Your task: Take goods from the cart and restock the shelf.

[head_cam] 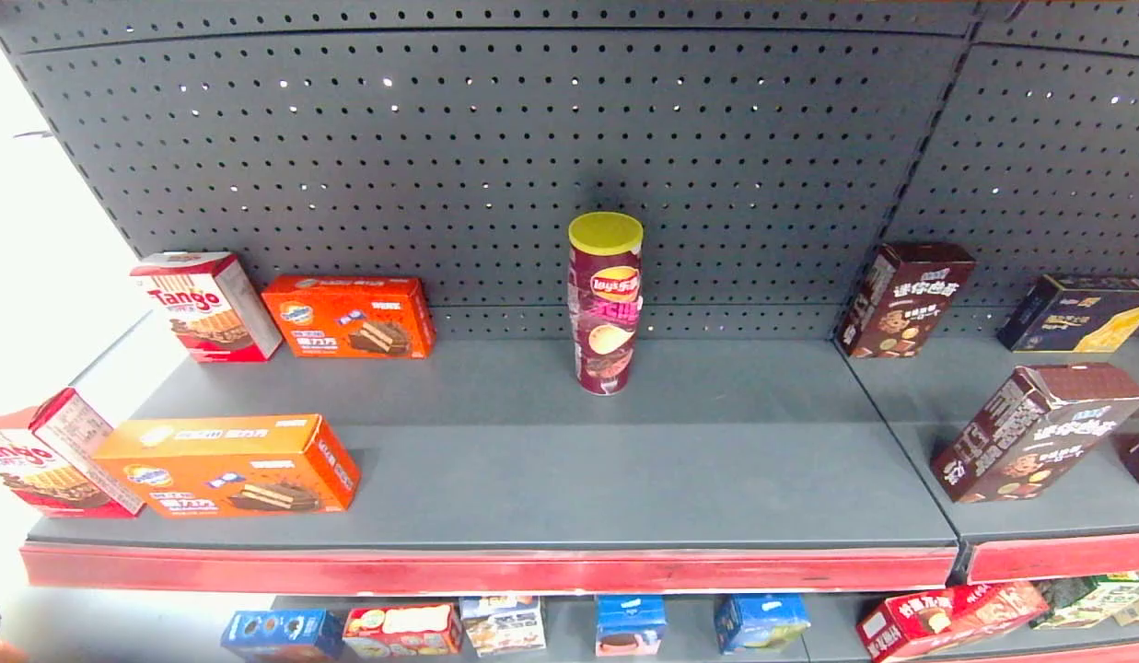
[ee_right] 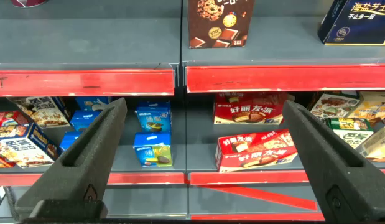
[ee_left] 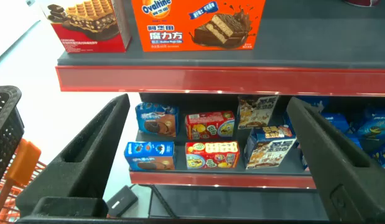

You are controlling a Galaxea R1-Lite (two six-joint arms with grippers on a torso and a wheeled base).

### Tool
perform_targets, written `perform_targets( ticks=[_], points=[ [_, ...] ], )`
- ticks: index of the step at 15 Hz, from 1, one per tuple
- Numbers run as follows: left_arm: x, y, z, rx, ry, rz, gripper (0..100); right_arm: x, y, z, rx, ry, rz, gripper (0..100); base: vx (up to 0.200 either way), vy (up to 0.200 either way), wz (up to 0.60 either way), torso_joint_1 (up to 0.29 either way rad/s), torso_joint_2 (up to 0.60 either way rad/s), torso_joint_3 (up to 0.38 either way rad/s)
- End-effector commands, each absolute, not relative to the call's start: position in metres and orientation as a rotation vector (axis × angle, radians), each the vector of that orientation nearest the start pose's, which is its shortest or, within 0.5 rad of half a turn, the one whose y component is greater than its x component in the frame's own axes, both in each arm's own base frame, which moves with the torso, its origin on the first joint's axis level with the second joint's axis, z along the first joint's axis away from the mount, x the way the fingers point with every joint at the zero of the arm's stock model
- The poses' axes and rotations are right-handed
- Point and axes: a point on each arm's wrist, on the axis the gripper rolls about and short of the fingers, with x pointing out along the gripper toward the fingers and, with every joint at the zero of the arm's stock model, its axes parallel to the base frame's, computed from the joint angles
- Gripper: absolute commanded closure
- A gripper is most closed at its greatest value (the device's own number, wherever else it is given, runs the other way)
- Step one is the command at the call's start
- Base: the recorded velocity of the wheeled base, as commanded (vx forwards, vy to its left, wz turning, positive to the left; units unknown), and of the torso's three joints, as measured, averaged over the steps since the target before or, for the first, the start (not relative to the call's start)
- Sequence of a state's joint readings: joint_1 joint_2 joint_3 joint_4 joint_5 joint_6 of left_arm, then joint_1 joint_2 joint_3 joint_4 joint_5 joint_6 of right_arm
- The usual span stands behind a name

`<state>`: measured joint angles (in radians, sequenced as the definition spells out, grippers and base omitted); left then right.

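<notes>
**Can** (head_cam: 606, 304): tall tube with a maroon body, a yellow lid and chip pictures on the wrap. It stands upright on the shelf (head_cam: 532, 460), near the back and just in front of the pegboard (head_cam: 495, 157), well apart from the boxes on either side.

**Shelf:** dark grey deck with a red front lip.

**Orange boxes:** one at the back left (head_cam: 348, 316), one at the front left (head_cam: 228, 465). Both lie on their long side.

**Wafer boxes**, red and white: one at the back left (head_cam: 205, 304), whole. One at the front left (head_cam: 44, 456), cut off by the frame edge.

**Brown boxes**, next bay to the right: one at the back (head_cam: 903, 299), one at the front (head_cam: 1034, 431), leaning. A navy box (head_cam: 1080, 313) is clipped at the right edge.

**Lower tier** (head_cam: 624, 626): small boxes in blue, red and white, their tops in view below the red lip.

**Cart** (ee_left: 5, 143): a black mesh corner with an orange part below it, cut off at the frame edge. It is probably the cart, though little of it is visible.

**Left claw** (ee_left: 208, 109): released, fingers spread wide, nothing between them. It faces the lower tier.

**Right claw** (ee_right: 204, 109): released, fingers spread wide and empty. It faces the join between the two bays.
</notes>
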<state>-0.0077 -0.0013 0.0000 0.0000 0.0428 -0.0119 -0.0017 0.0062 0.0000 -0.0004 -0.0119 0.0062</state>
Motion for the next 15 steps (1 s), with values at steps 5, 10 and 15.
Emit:
perform_targets(
  ticks=[5,10,15],
  points=[
    [-0.0228,0.0011,0.0755,-0.012,0.000,0.034,0,-0.0222,-0.0002,0.0758,0.005,0.006,-0.014,0,0.000,0.000,0.00,0.000,0.00,0.000],
    [-0.0228,0.0011,0.0755,-0.012,0.000,0.034,0,-0.0222,-0.0002,0.0757,0.006,0.008,-0.014,0,0.000,0.000,0.00,0.000,0.00,0.000],
    [-0.0228,0.0011,0.0755,-0.012,0.000,0.034,0,-0.0222,-0.0002,0.0757,0.008,0.008,-0.014,0,0.000,0.000,0.60,0.002,0.00,0.002]
  ],
)
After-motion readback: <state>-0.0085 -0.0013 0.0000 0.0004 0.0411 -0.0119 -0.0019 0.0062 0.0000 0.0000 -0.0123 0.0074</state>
